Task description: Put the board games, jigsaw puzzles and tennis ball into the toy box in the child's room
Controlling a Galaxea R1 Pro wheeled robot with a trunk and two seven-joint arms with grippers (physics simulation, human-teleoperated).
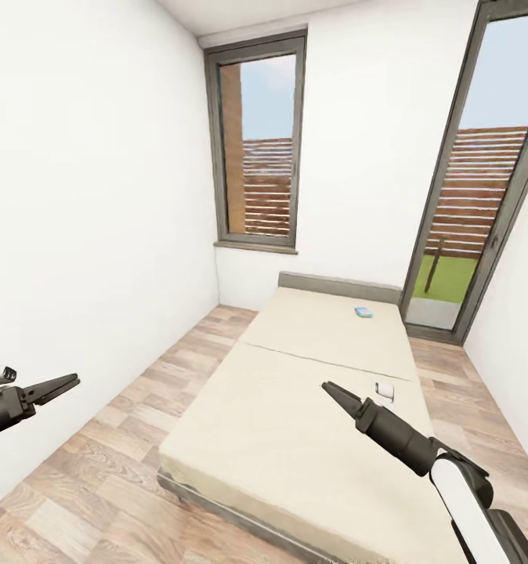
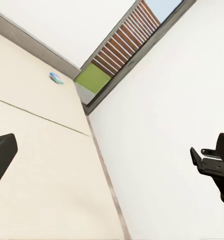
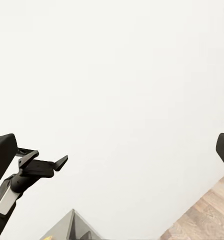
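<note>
A beige bed (image 1: 295, 407) fills the middle of the room. One small flat board game shows on it: a blue-green one (image 1: 365, 312) near the headboard. My right gripper (image 1: 332, 392) hovers over the bed, open and empty. My left gripper (image 1: 63, 385) hangs open over the floor beside the left wall. The left wrist view shows the bed (image 2: 37, 150) and the blue-green game (image 2: 56, 77) far off. The right wrist view faces the white wall, with my left gripper (image 3: 44, 163) in sight.
A white wall (image 1: 92, 235) runs close along the left. A narrow strip of wooden floor (image 1: 123, 439) lies between it and the bed. A window (image 1: 258, 149) sits behind the bed, with a tall glass door (image 1: 471, 219) at the back right.
</note>
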